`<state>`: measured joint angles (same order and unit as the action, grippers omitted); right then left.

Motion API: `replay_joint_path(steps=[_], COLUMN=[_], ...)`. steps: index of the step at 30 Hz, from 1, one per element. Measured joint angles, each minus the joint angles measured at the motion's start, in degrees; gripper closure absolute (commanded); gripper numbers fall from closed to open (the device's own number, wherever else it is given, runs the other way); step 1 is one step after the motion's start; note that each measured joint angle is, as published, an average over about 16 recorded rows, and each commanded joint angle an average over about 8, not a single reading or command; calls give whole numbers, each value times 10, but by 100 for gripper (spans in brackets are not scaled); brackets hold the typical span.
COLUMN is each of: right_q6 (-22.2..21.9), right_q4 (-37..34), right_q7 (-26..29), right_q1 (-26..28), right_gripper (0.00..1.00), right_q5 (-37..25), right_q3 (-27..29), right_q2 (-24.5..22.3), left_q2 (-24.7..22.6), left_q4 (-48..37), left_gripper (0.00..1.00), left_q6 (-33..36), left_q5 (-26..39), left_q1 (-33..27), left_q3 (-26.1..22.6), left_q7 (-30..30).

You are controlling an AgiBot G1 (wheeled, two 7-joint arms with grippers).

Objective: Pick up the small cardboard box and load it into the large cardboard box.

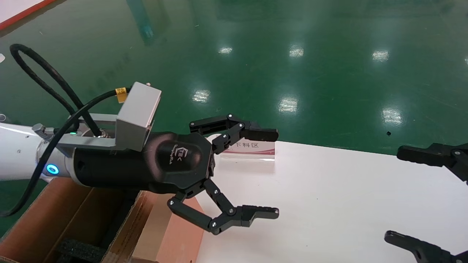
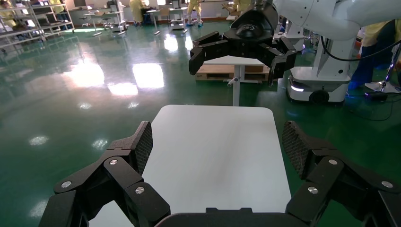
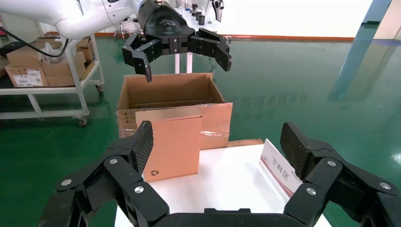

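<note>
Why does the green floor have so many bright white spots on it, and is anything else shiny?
Head view: the glossy green floor mirrors rows of ceiling lights as white patches. Left wrist view: bigger glare patches spread over the floor beyond the white table. Right wrist view: the clear tape on the large cardboard box glints, while the small cardboard box looks matte.

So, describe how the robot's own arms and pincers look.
Left arm: white shell, black wrist housing with a printed logo, glowing blue ring, grey camera box, looping black cable with a yellow tag. Left pincer and right pincer: black, linkage-jointed fingers with silver screws and textured pads.
</note>
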<state>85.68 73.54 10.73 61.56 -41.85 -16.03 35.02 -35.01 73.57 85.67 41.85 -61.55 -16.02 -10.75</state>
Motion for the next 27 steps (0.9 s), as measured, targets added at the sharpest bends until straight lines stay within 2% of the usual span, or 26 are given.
replay_joint_path(steps=[18, 23, 27], right_q6=[0, 0, 0], right_q4=[0, 0, -1], right_q7=[0, 0, 0], right_q1=[0, 0, 0], right_gripper=[0, 0, 0], right_q5=[0, 0, 0], right_q3=[0, 0, -1], right_q2=[0, 0, 0], left_q2=[6, 18, 29], left_q4=[-3, 4, 14], left_gripper=[0, 0, 0], left_q6=[-5, -13, -11], left_q5=[6, 36, 88], left_q1=[0, -12, -43], left_q3=[-2, -16, -41], left_q7=[-9, -42, -95])
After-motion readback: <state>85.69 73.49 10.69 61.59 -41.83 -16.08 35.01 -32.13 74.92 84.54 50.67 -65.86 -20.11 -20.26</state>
